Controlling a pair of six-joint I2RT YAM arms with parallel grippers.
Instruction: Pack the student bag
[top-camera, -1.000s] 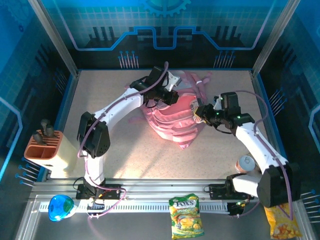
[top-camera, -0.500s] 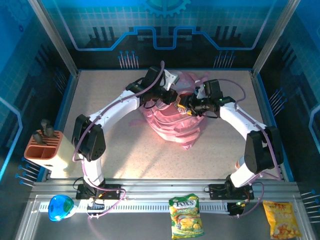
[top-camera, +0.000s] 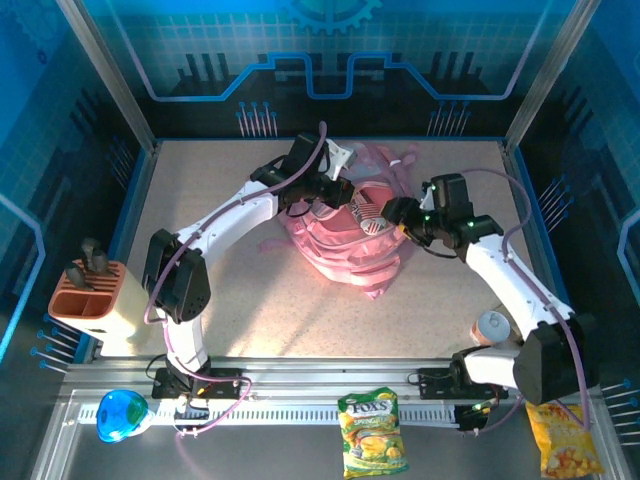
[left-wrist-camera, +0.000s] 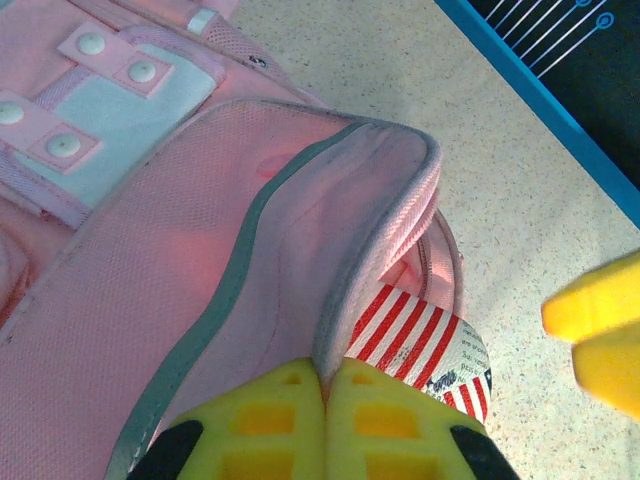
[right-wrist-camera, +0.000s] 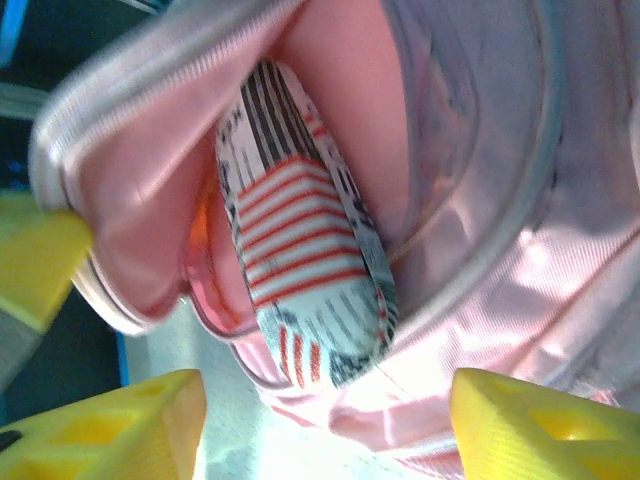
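Note:
The student bag (top-camera: 345, 245), a soft pink backpack, lies in the middle of the table with its opening facing the right. My left gripper (top-camera: 334, 203) is shut on the edge of the bag's pink flap (left-wrist-camera: 370, 200) and holds it up. Its yellow fingertips (left-wrist-camera: 285, 425) are pressed together on the fabric. A red-and-white striped pouch (right-wrist-camera: 300, 265) sits in the bag's mouth, half inside. My right gripper (right-wrist-camera: 320, 430) stands open just outside the opening, its fingers apart on either side of the pouch and not touching it. From above, the pouch (top-camera: 367, 214) lies just left of the right gripper (top-camera: 390, 212).
A beige and orange holder (top-camera: 95, 300) stands at the left edge. A blue object (top-camera: 120, 415), a green candy bag (top-camera: 372, 432) and a yellow snack bag (top-camera: 565, 450) lie on the front rail. A can (top-camera: 492, 325) stands by the right arm's base.
The right gripper went into the bag's mouth with the striped pouch, opened, and has drawn back to the right, leaving the pouch there. The left gripper still holds the flap.

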